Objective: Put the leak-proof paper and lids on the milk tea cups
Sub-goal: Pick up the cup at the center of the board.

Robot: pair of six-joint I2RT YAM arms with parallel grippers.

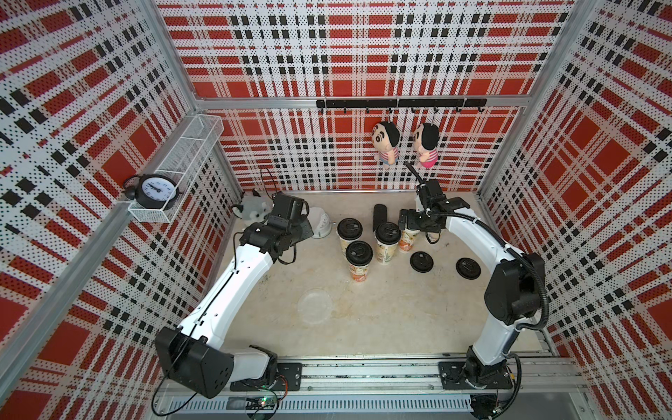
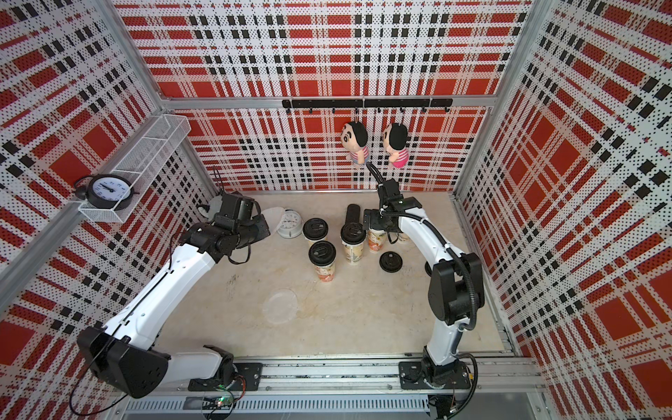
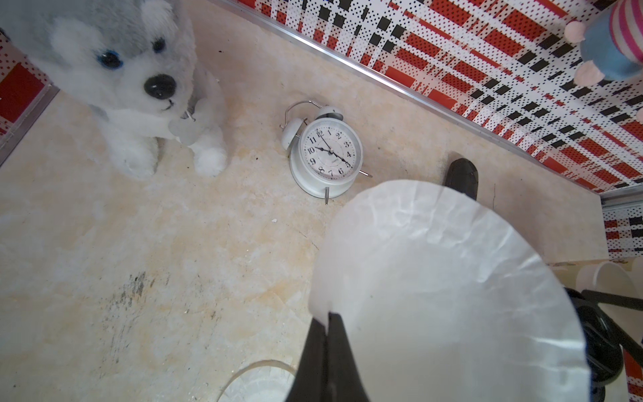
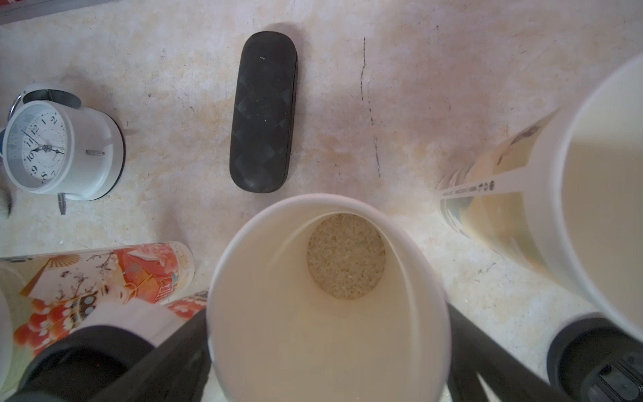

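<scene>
Left pincer (image 3: 327,325) clamped on one paper sheet (image 3: 452,278); right pincer (image 4: 328,309) spread wide around an open cup (image 4: 271,313).
Sheet: round, whitish, translucent, crinkled, pinched at its rim, held in the air near the white clock (image 3: 325,156) and plush dog (image 3: 121,69). A spare sheet lies flat on the surface (image 1: 382,327), well apart from three lidded cups (image 1: 358,272). Whether the right jaws press the cup, cannot tell. Bare room in front; black case (image 4: 264,111) behind the cups, near the back wall (image 1: 327,163).
</scene>
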